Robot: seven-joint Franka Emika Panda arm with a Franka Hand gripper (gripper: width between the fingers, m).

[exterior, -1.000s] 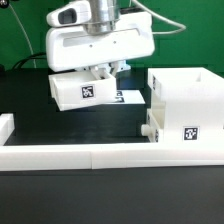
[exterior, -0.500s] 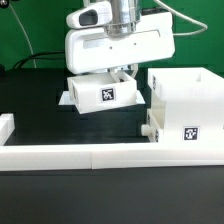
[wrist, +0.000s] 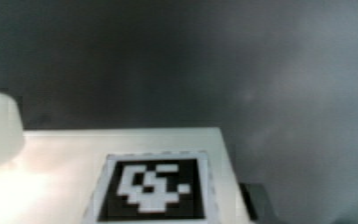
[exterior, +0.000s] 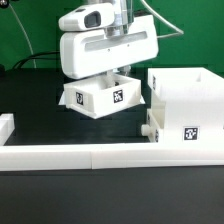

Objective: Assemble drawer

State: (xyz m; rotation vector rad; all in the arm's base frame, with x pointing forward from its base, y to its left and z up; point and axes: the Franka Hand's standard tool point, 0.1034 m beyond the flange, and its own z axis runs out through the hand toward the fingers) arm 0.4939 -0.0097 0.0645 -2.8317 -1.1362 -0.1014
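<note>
White plastic tray (exterior: 101,97), pinched in my gripper (exterior: 112,72), now swung nearer the housing (exterior: 185,110), not yet lined up for insertion.

Bright even exterior light, wrist view dim, blurred

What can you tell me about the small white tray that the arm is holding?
The tray is a small open-top box that looks like white plastic, with a black-and-white square tag on each of two visible faces. It hangs tilted under the gripper, apparently clear of the black table, to the exterior view's left of the tall housing and apart from it. The wrist view shows one tagged face up close, blurred. The fingers' hold is hidden.
</note>
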